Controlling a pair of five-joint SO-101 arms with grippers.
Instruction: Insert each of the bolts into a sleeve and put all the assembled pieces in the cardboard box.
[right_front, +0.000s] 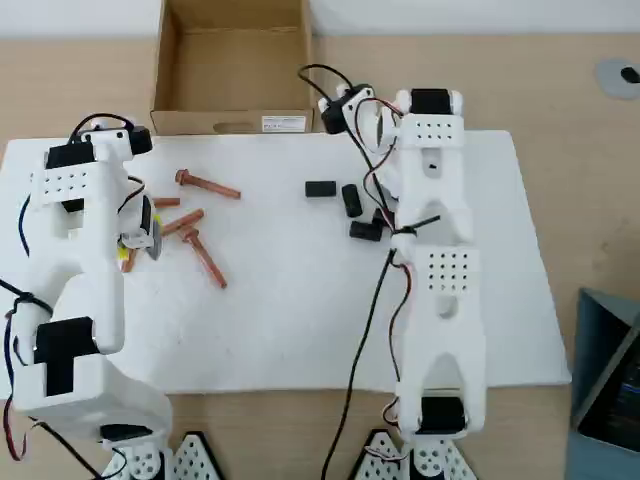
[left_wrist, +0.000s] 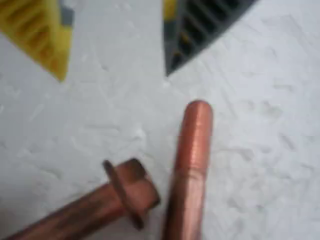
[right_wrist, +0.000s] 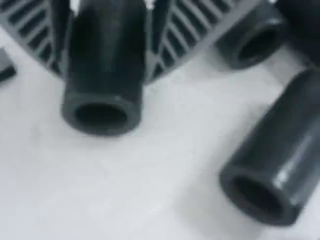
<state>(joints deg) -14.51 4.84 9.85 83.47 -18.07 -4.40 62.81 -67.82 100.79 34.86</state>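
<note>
Two risks hang over this table. The left gripper (left_wrist: 115, 47), its yellow and dark fingers (left_wrist: 40, 35) spread wide and holding nothing, hovers over two bolts that lie almost touching. A pinch from here could catch both, or push the nearer bolt (left_wrist: 192, 160) against the flanged bolt (left_wrist: 125, 192) and roll it off line. Across the white mat (right_front: 290, 320), the right gripper (right_wrist: 107, 45) appears clamped on a black sleeve (right_wrist: 102, 95), low over the surface. Loose sleeves (right_wrist: 272, 170) lie just beside it, so a careless swing could scatter them, and a sleeve held off-axis would likely jam a bolt at its mouth.

The rounded end of the nearer bolt sits just short of the gap between the left fingers, closer to the dark one, not yet between them. From overhead, the bolts (right_front: 207, 185) are scattered beside the left arm and the loose sleeves lie by the right arm, the two groups well apart. The cardboard box (right_front: 210, 122) stands beyond the mat, no assembled piece visible in it
</note>
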